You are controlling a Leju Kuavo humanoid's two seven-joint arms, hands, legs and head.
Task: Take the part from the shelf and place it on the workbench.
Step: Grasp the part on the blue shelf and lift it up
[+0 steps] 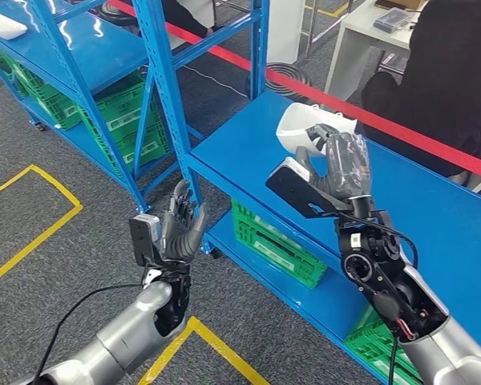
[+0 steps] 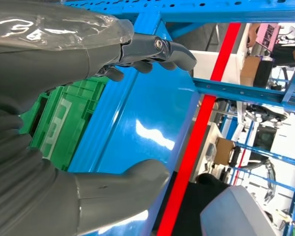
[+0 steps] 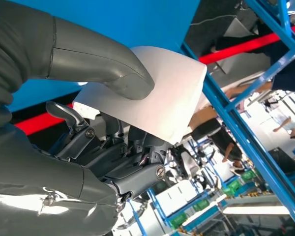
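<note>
- The white curved plastic part (image 1: 308, 122) is held above the top of the blue metal shelf (image 1: 426, 216), near that top's far edge and toward its left corner; it seems raised off the surface, though whether any edge touches cannot be told.
- The right hand (image 1: 341, 164) grips the part: in the right wrist view the thick grey thumb (image 3: 101, 61) presses across one broad face of the part (image 3: 168, 93) while the darker fingers (image 3: 112, 152) curl against the other face, so the part sits clamped between them.
- The right arm reaches up from the lower right over the front edge of the shelf top, its wrist camera housing a dark flat block just left of the hand.
- The left hand (image 1: 180, 228) holds nothing; it is raised before the shelf's left front corner, palm sideways, fingers apart and lightly curved. In the left wrist view its thumb (image 2: 124, 189) and fingers (image 2: 153, 51) stand well apart, with the blue shelf surface between them.
- A red band (image 1: 371, 112) runs along the far edge of the shelf top.
- A green slatted plastic crate (image 1: 274, 245) sits on the lower level under the shelf top's left end.
- A person in dark clothing (image 1: 443, 88) stands beyond the far edge, behind the red band.
- A second blue rack (image 1: 74, 56), with green crates on its lower level, stands to the left on the grey carpet, which carries yellow tape lines (image 1: 32, 233).
</note>
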